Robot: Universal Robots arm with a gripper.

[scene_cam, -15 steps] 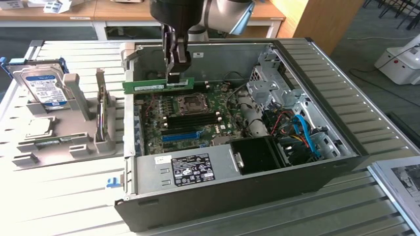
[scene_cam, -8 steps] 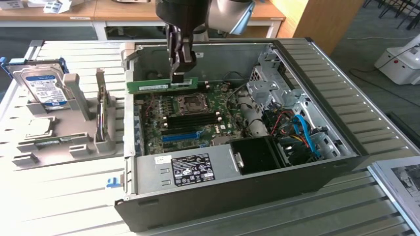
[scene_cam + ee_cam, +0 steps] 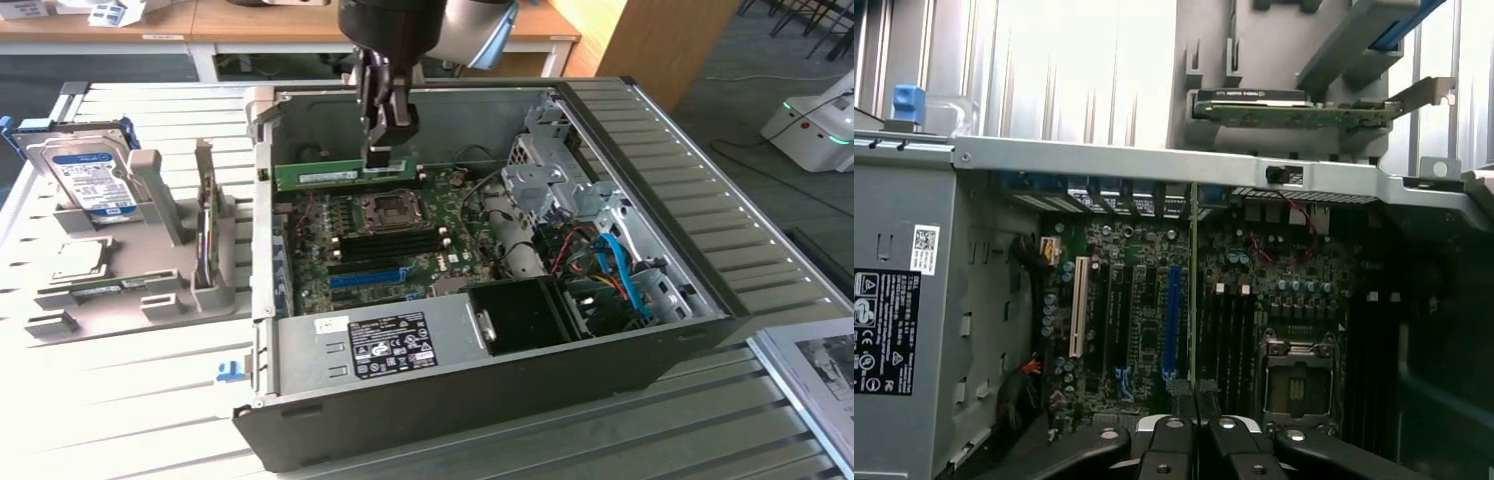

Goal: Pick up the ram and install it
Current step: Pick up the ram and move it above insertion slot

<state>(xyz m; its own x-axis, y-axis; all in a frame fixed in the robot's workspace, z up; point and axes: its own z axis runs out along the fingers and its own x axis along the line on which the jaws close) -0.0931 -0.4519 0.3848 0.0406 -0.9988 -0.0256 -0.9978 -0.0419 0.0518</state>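
Being clamped near its exterior-view 3 o'clock end by the gripper, the ram could be tilted and mis-seated.

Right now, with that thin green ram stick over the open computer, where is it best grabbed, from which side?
Probably by the upper long edge of the ram, from straight above, pinching its two flat faces, as the gripper does. It is thin and stands on edge, and that leaves its lower edge free above the motherboard.
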